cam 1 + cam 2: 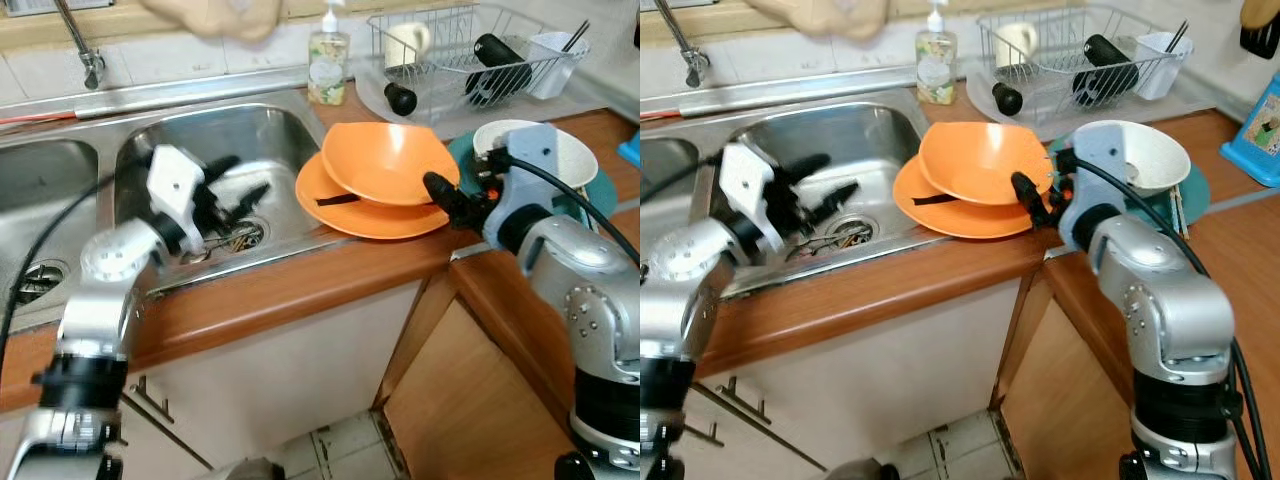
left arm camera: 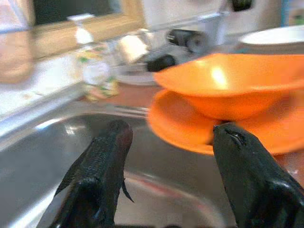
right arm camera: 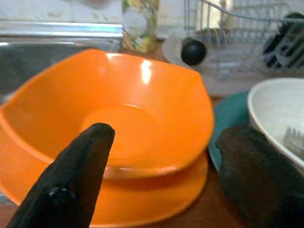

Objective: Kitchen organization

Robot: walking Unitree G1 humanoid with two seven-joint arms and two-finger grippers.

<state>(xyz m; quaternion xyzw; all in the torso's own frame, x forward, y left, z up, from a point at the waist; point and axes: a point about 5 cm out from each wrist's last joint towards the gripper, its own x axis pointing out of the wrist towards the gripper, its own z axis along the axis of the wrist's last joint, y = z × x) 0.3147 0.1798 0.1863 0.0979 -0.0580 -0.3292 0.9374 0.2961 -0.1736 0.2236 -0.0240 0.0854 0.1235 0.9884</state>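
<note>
Left gripper [image 1: 243, 180]: fingers apart, empty, over sink [image 1: 270, 125]. Right gripper [image 3: 161, 175]: spread wide, empty, at orange bowl [image 1: 390, 160] rim.

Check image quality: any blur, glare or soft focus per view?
Left eye view: mostly sharp, left gripper blurred, glare on the sink steel. Left wrist view: orange bowl and soap bottle smeared, fingers soft. Right wrist view: fingers close and out of focus, highlight on the bowl rim, dish rack blurred.

An orange bowl [image 1: 980, 160] sits on an orange plate [image 1: 965, 212] (seemingly overhanging the sink [image 1: 830, 140]).
</note>
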